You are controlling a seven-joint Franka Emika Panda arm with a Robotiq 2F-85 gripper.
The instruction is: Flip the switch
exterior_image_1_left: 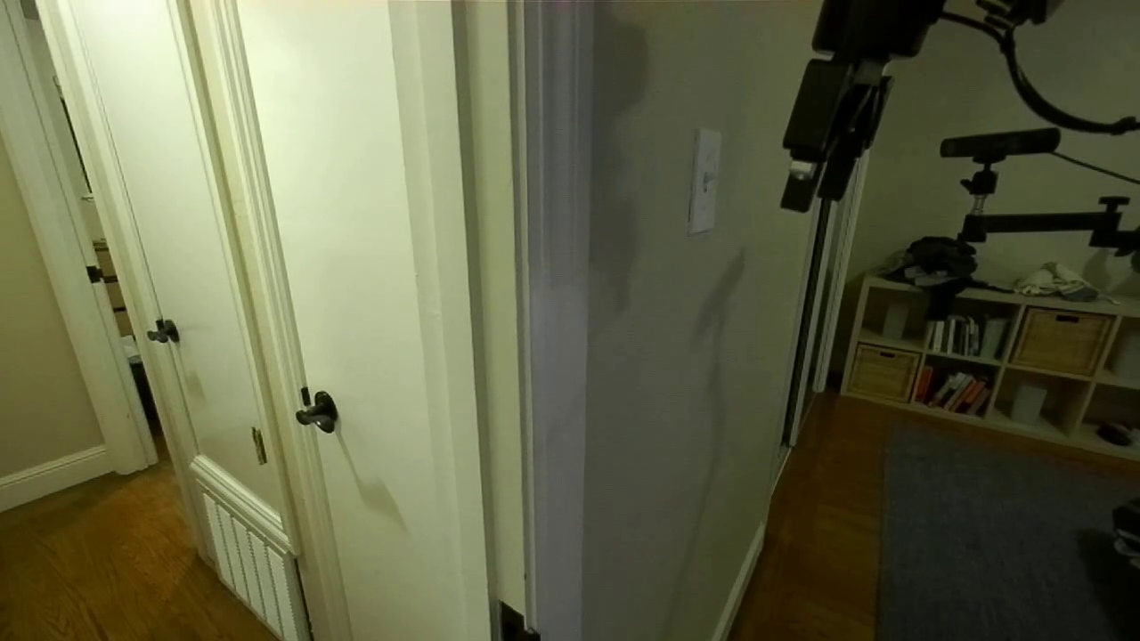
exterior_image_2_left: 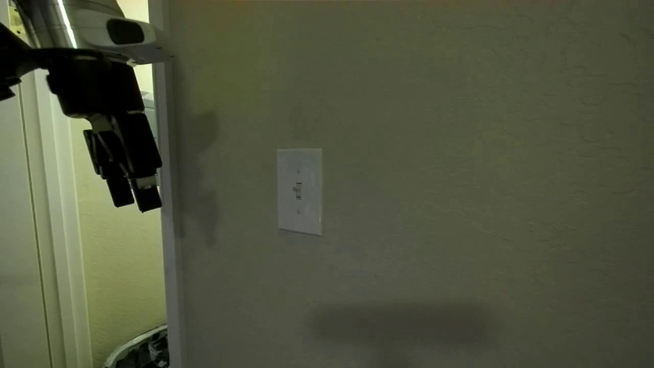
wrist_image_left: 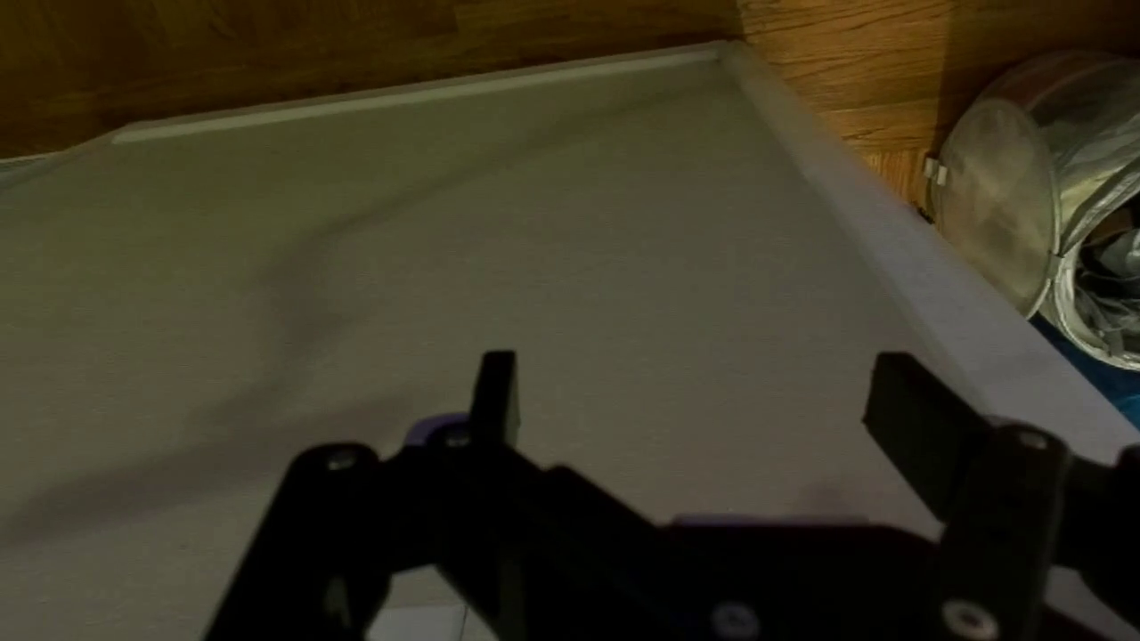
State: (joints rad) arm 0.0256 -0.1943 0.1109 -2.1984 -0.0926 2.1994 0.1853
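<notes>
The switch is an upright white plate with a small toggle in its middle. It is on the grey-white wall in both exterior views (exterior_image_1_left: 704,182) (exterior_image_2_left: 299,204). I cannot tell whether its toggle is up or down. My black gripper (exterior_image_1_left: 812,185) points downward, apart from the plate. In an exterior view the gripper (exterior_image_2_left: 135,197) is left of the plate, in front of the door frame. In the wrist view the gripper (wrist_image_left: 695,383) is open, its fingers wide apart with only wall between them. A pale corner (wrist_image_left: 414,625) at the bottom edge looks like the switch plate, mostly hidden.
The wall ends at a white door frame (exterior_image_1_left: 557,312), beside doors with dark knobs (exterior_image_1_left: 318,412). A camera on a stand (exterior_image_1_left: 999,144) and a low shelf (exterior_image_1_left: 993,356) stand farther back. A round bin or hamper (wrist_image_left: 997,200) lies past the frame in the wrist view.
</notes>
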